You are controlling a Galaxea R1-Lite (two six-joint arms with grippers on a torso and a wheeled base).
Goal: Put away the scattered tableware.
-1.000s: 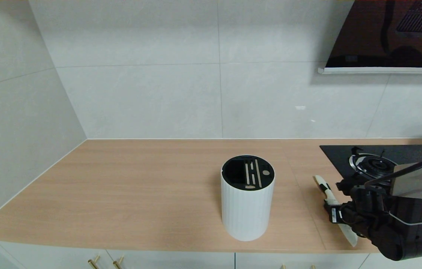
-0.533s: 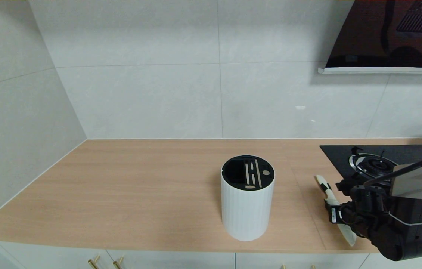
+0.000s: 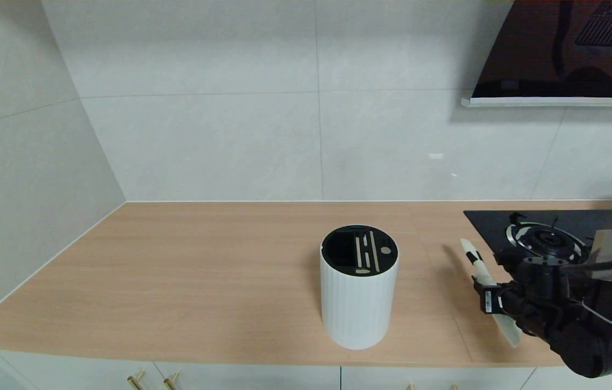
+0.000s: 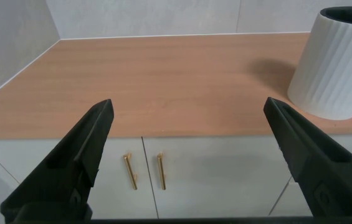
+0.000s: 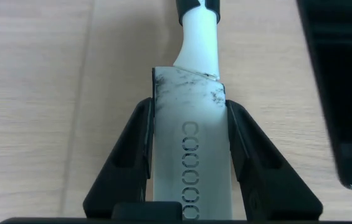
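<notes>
A white knife [image 3: 480, 271] with a black-banded white handle is tilted above the right part of the wooden counter [image 3: 203, 281], handle end pointing toward the wall. My right gripper [image 3: 494, 299] is shut on it. In the right wrist view the speckled blade [image 5: 189, 106] sits clamped between the two black fingers [image 5: 139, 134], under my right gripper [image 5: 188, 124]. A white ribbed knife holder [image 3: 359, 292] with a black slotted top stands mid-counter, left of the knife. My left gripper [image 4: 188, 112] is open, low in front of the counter edge, with the holder [image 4: 334, 62] beyond it.
A black gas hob [image 3: 544, 227] with a burner lies just right of the knife, with a dark range hood [image 3: 566, 54] above it. Tiled walls close the back and left. Cabinet doors with gold handles [image 4: 144, 171] sit below the counter edge.
My right gripper has risen and shifted slightly right with the knife. The knife's handle end now sits higher and farther back. The holder has not moved.
</notes>
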